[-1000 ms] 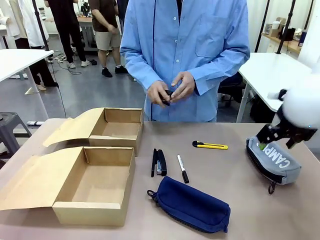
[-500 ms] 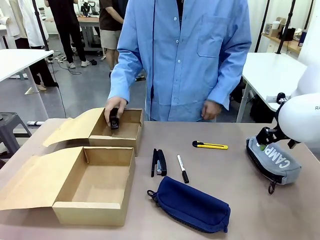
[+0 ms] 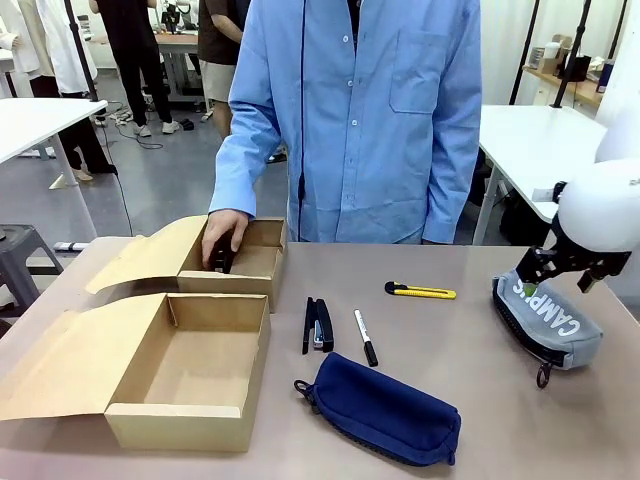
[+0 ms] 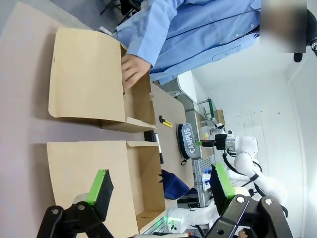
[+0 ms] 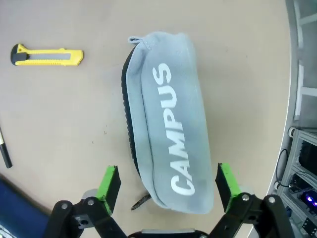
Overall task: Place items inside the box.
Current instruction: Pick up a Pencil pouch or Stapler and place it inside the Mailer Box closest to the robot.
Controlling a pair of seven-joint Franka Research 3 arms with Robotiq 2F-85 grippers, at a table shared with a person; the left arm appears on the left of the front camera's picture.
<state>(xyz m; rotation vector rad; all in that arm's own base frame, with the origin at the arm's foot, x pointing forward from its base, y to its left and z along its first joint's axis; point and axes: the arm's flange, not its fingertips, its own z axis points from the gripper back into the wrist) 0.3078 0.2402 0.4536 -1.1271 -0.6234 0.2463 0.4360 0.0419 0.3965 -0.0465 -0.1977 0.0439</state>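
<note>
Pouch [image 5: 168, 114], light blue, beneath gaping right end effector [image 5: 167, 181]; left end effector [image 4: 161, 183] gapes

On the counter's [image 3: 460, 350] left, the far box [image 3: 225, 286] stood behind the near box [image 3: 180, 425]. Mid-counter the stapler [image 3: 318, 324] lay left of the marker pen [image 3: 365, 337], utility knife [image 3: 420, 291] behind, zip pouch [image 3: 385, 408] in front, CAMPUS pouch [image 3: 550, 325] far right.
</note>
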